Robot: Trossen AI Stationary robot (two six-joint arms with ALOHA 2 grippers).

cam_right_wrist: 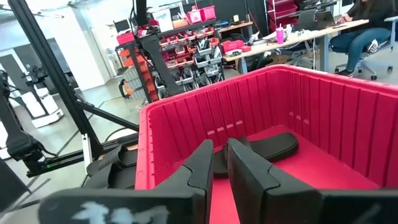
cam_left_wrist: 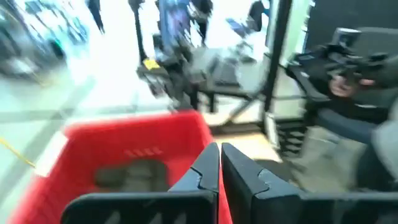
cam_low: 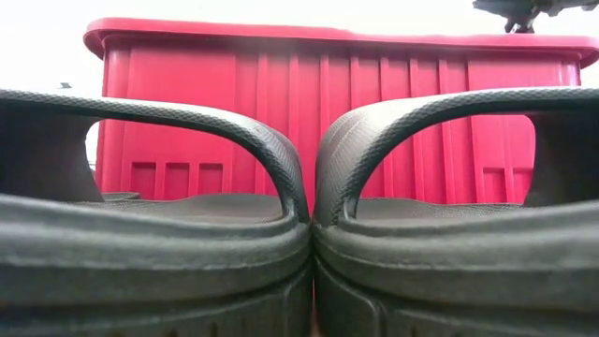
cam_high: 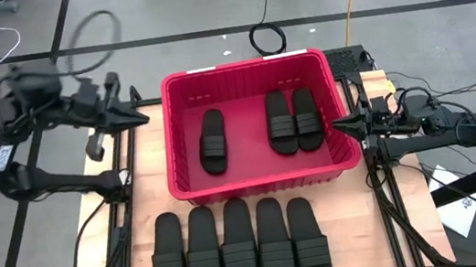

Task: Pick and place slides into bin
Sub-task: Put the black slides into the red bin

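The red bin (cam_high: 262, 178) stands at the table's middle. On its floor lie three black slides: one alone (cam_high: 212, 141) and a pair side by side (cam_high: 293, 120). Several more slides (cam_high: 239, 246) lie in a row on the table between the bin and the near edge; two of them fill the low view (cam_low: 150, 234), soles down. My left gripper (cam_high: 142, 117) (cam_left_wrist: 219, 149) is shut and empty, raised off the bin's left wall and pointing toward it. My right gripper (cam_high: 338, 124) (cam_right_wrist: 219, 146) is slightly open and empty at the bin's right rim, pointing level across it.
Bare wooden tabletop (cam_high: 147, 178) lies left of the bin, and black frame rails (cam_high: 387, 215) run along the right side. A cable coil (cam_high: 268, 37) lies on the floor beyond the far edge. A seated person (cam_right_wrist: 367, 25) shows far off in the room.
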